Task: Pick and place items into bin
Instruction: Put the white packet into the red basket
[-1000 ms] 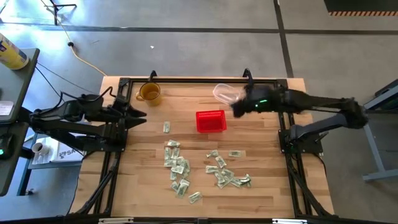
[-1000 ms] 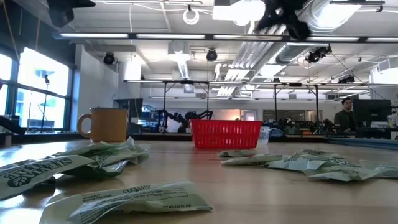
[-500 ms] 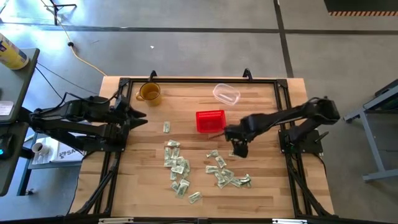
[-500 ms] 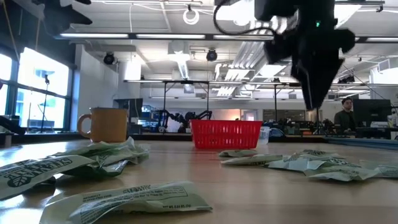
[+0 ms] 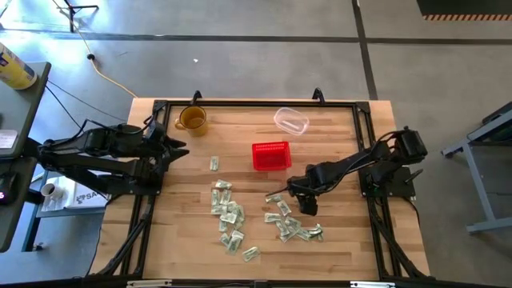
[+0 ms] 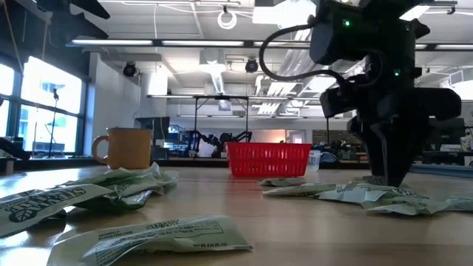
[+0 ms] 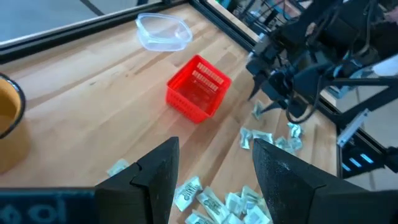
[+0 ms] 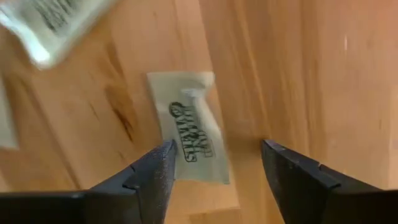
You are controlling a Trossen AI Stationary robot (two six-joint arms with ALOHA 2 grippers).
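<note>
Right gripper point(image 5: 306, 200): lowered to the table surface among the scattered sweetener packets, its two dark fingers point(image 8: 155, 177) spread apart with nothing held.
Packet under the right gripper point(image 8: 193, 127): a pale wrinkled rectangle lying flat on the wood, one edge close beside one finger and clear of the other.
Right arm point(image 5: 360, 164): reaches in from the table's right edge, bent low.
Other packets point(image 5: 228, 216): many, loose on the wood in two clusters, one around the right gripper and one further toward the left arm's side.
Red basket point(image 5: 271, 156): upright near the table's centre, apart from the packets and the right gripper.
Clear container point(image 5: 291, 121): beyond the red basket, near the far edge.
Amber mug point(image 5: 192, 119): at the far edge, nearer the left arm.
Left gripper point(image 5: 178, 150): waiting above the table's left edge, fingers parted, holding nothing.
</note>
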